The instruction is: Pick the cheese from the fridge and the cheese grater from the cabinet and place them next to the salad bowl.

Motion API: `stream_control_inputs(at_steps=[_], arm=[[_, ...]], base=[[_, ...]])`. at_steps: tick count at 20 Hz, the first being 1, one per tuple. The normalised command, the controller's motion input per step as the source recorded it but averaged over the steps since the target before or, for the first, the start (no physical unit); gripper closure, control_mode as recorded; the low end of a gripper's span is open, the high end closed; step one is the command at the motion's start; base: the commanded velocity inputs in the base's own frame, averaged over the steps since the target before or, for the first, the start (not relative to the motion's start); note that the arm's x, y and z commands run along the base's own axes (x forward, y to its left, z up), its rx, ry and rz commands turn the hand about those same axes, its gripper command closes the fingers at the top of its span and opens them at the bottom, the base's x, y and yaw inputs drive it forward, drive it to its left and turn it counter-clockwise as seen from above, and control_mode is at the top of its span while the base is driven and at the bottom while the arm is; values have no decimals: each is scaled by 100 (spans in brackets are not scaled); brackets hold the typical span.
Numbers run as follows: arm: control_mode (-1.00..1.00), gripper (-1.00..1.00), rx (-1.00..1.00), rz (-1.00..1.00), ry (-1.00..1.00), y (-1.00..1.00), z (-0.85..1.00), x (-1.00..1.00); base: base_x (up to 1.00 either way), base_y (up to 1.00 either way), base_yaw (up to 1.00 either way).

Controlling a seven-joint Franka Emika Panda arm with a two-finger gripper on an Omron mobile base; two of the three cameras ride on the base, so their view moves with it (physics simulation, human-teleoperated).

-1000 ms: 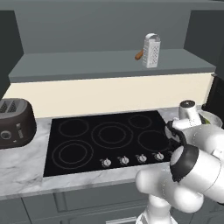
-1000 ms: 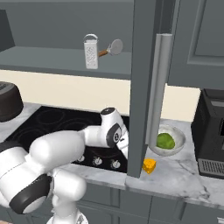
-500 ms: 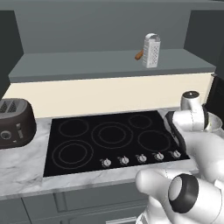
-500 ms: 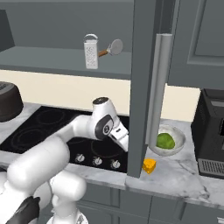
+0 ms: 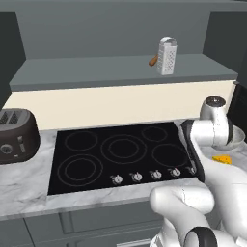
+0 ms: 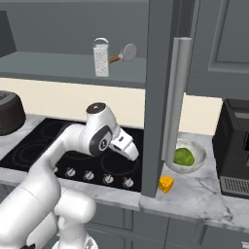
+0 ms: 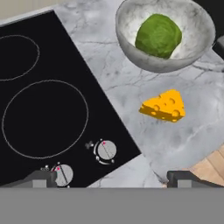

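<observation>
The yellow-orange cheese [image 7: 164, 106] lies on the marble counter just beside the salad bowl [image 7: 131, 30], a pale bowl holding green salad. Both also show from the bases: cheese [image 5: 222, 158] [image 6: 166, 184], bowl [image 6: 194, 168]. My gripper [image 7: 113, 178] hovers open and empty above the stove's corner, its fingertips [image 7: 41, 178] wide apart, short of the cheese. The silver cheese grater [image 5: 166, 56] [image 6: 101, 58] stands upright on the shelf of the dark cabinet [image 5: 120, 72]. The fridge is out of view.
A black stove [image 5: 120, 154] with knobs [image 7: 106, 150] fills the counter's middle. A dark toaster [image 5: 17, 135] stands left. The open cabinet door [image 6: 163, 97] hangs in front of the bowl. A coffee machine [image 6: 236, 146] stands right. A brown-handled utensil [image 6: 124, 54] lies by the grater.
My arm has swung its elbow and wrist upward and back over the stove's right edge. The cheese lies still by the bowl and the gripper stays open.
</observation>
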Motion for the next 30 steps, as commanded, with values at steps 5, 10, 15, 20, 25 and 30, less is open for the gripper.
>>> stream_control_inputs(at_steps=[5,10,15,20,25,30], arm=[[-100,-100,0,27,-18,31,52,0],[-100,-100,0,28,-27,23,56,0],[-100,-100,2,23,-23,26,64,0],[-100,-100,0,16,-7,32,69,0],[-100,-100,0,8,-2,30,69,0],[-100,-100,0,5,-3,18,64,1]], base=[[0,0,0],[0,0,0],[0,0,0],[0,0,0],[0,0,0],[0,0,0]])
